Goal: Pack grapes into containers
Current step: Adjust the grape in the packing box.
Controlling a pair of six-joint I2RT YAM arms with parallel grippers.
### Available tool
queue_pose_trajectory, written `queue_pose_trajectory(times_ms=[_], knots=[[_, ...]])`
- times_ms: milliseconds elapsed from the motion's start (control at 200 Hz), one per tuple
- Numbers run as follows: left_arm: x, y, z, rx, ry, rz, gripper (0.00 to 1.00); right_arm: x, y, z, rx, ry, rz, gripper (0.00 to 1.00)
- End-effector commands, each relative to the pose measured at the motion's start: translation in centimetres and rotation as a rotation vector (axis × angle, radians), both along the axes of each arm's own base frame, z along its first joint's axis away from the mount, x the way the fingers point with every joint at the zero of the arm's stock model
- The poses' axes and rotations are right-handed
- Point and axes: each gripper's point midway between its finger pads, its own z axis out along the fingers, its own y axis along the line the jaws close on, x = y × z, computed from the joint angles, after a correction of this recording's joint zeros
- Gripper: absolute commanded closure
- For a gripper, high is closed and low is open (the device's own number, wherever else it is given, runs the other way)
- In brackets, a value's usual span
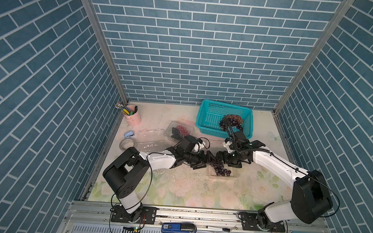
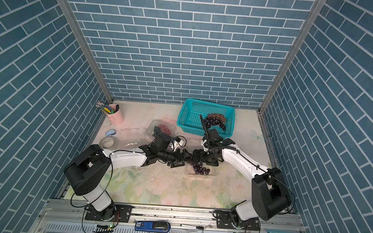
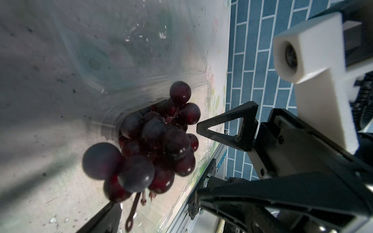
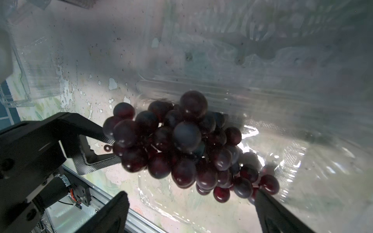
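By my judgement the task is about half done. The far container (image 1: 170, 129), standing near the middle of the table (image 1: 187, 189) but toward its far edge, is already carrying a mixed bunch (image 1: 178, 131) of red and dark grapes. I cannot tell whether its lid is snapped shut.

The middle container (image 1: 234, 176), closer to the near edge and a little toward the right edge, is holding a dark bunch (image 1: 222, 170) that is lying in its tray. Its lid seems to be folded open behind the fruit. The left gripper (image 1: 205, 161) and the right gripper (image 1: 218, 162) are facing each other over the left end of this tray. Each has its jaws spread wide and is gripping nothing. The fingers are very near the grapes, but I cannot tell if any finger is touching them.

What is left, as I am seeing it:
- The open lid is waiting to be closed.
- The empty container (image 1: 149, 146) is lying near the left edge with nothing inside.
- The last bunch (image 1: 232, 121) is resting in the teal basket (image 1: 208, 114) near the far right corner, not yet packed.
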Motion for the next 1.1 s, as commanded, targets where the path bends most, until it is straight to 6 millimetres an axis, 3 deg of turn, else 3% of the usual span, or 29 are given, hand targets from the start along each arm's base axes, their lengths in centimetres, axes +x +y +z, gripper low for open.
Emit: queue_pose_trajectory(times_ms=[0,250,360,590,730,1095], knots=[[0.3,-0.5,1.2,-0.029,-0.033,-0.006,0.04,-0.4,0.0,1.5,0.003,-0.031,0.041,0.02],[1.9,2.9,5.9,-0.038,-0.138,0.058,0.01,0.6,-2.3,2.7,-0.066,-0.075,-0.01,0.02],[2.8,4.7,6.7,-0.036,-0.149,0.094,0.0,1.8,-3.4,3.0,-0.112,-0.108,-0.054,0.02],[4.3,5.8,5.2,-0.055,-0.072,0.203,0.0,5.5,-3.3,3.5,-0.198,-0.17,-0.1,0.02],[6.2,6.1,3.6,-0.084,0.016,0.315,0.01,7.0,-3.6,3.0,-0.365,-0.217,-0.075,0.02],[11.9,3.7,2.5,-0.223,0.124,0.441,0.0,6.0,-2.4,0.6,-0.54,-0.284,-0.015,0.01]])
